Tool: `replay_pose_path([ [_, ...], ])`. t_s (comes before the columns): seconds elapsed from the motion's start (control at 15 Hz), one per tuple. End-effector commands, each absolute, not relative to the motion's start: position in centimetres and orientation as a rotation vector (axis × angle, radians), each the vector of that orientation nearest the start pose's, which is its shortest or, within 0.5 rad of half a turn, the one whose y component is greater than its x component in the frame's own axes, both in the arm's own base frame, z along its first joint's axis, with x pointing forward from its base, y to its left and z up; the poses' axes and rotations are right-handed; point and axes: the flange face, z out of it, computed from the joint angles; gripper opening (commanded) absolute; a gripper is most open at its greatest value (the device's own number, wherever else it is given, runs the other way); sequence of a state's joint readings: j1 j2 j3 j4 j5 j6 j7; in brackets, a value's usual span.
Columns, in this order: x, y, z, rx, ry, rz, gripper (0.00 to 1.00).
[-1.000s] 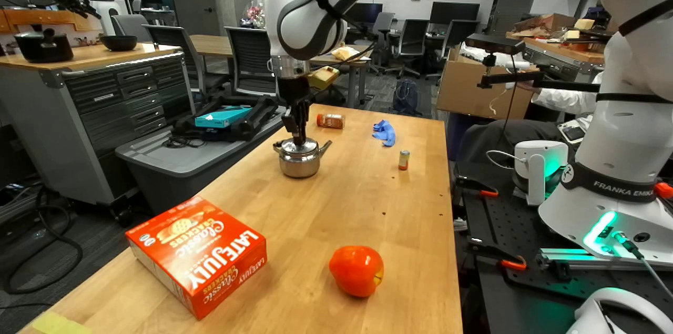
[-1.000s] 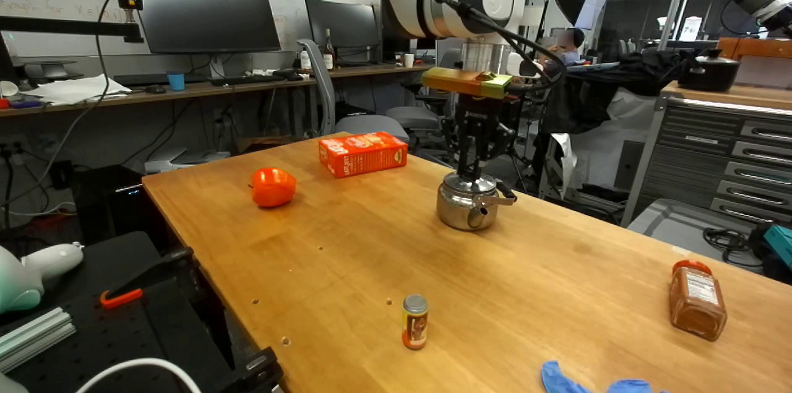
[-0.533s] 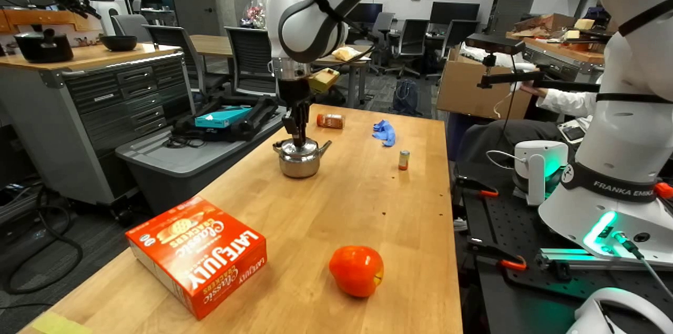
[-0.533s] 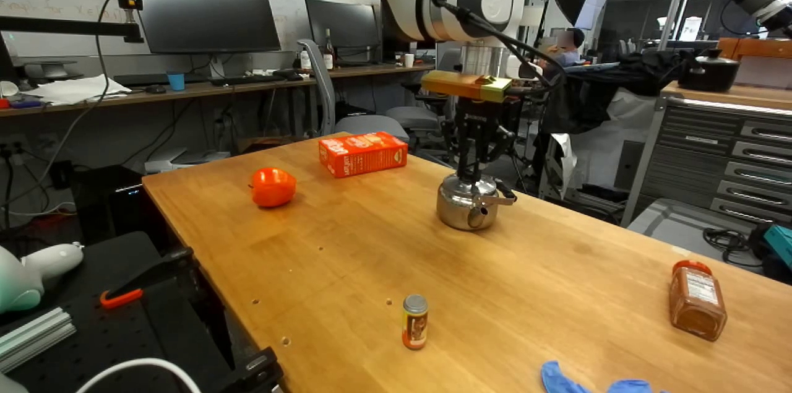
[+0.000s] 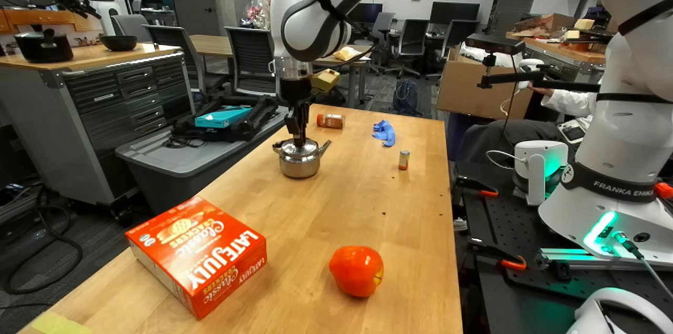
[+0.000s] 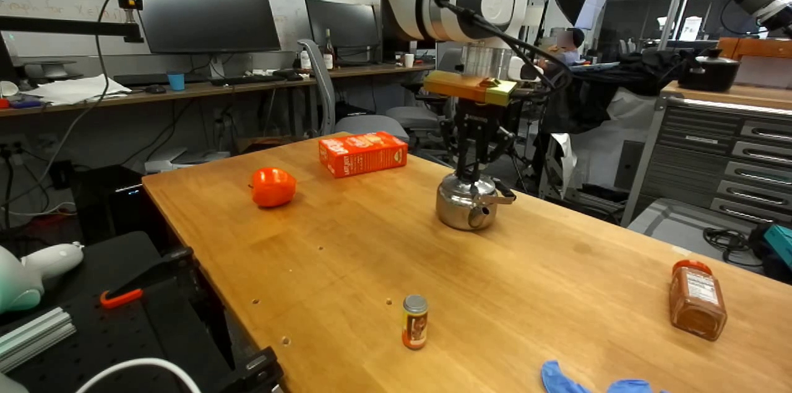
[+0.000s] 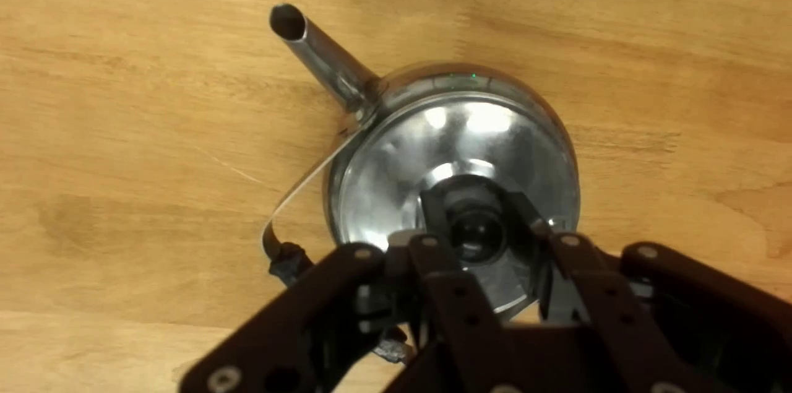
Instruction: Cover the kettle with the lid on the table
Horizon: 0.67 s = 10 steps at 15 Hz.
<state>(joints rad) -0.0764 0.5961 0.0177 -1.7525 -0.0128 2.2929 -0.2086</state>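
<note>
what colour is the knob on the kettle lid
Black; the knob shows best in the wrist view.

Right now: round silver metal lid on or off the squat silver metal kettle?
On. Wrist view: the lid covers the kettle, its round black knob between the jaws. Fully seated: cannot tell.

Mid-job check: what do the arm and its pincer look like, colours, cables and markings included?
The arm is white with grey joint covers; a black cable is strapped along it. White FRANKA EMIKA lettering marks a black band low down. Below a silver metal collar sits a golden block. The pincer is black, with two jointed fingers and silver screw heads.
</note>
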Motion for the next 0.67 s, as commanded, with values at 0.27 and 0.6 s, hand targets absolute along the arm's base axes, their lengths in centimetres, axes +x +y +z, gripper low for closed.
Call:
replay_pose_path([
  [0.27,63.0,-3.3,22.8,-3.065,-0.373,-0.002,0.91],
  [0.6,59.7,-2.9,25.5,-3.021,-0.461,-0.136,1.0],
])
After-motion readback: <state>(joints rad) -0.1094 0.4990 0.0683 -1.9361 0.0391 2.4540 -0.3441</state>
